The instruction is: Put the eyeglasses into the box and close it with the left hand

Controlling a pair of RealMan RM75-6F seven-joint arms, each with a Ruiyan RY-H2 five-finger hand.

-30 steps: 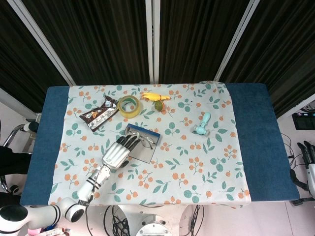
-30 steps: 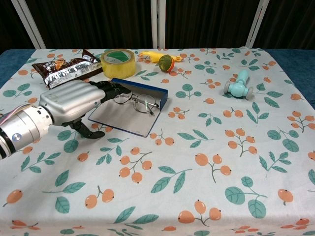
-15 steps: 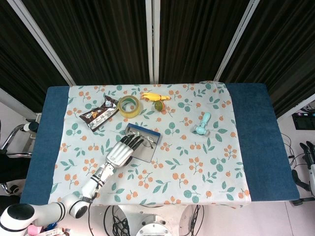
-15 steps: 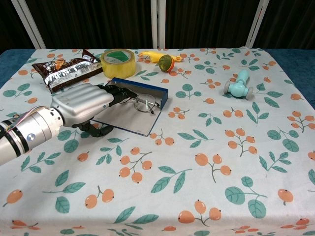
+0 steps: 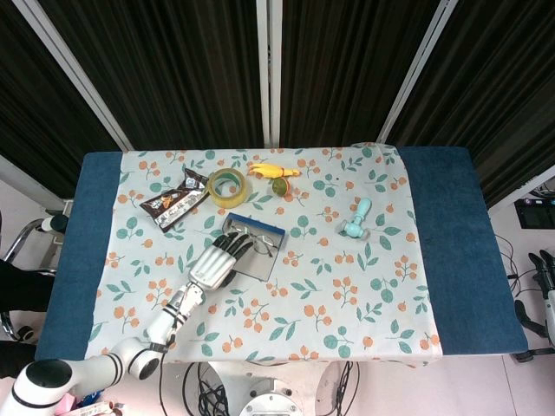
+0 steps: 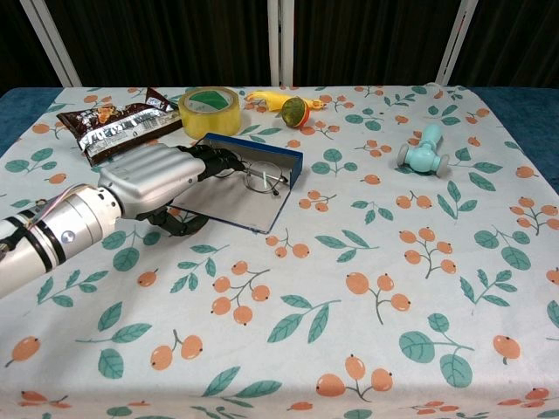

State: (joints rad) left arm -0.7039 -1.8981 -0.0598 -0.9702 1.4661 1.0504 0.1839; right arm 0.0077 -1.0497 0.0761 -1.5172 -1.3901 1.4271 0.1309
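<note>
Seating the eyeglasses [image 6: 253,177] squarely in the open box [image 6: 234,202], left of the table's centre, calls for the left hand [image 6: 157,179], fingers nearly straight over the frame, to move gently over the floral cloth [image 6: 367,288] before dark curtains [image 5: 347,61].

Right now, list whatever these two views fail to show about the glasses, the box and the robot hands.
- Eyeglasses: the left part is covered by the left robot hand in the chest view; in the head view they are too small to judge.
- Fingertip contact with the frame: hidden in both views.
- Box: the part under the palm is hidden.
- Right robot hand: cut off by the head view's right edge, and outside the chest view.
</note>
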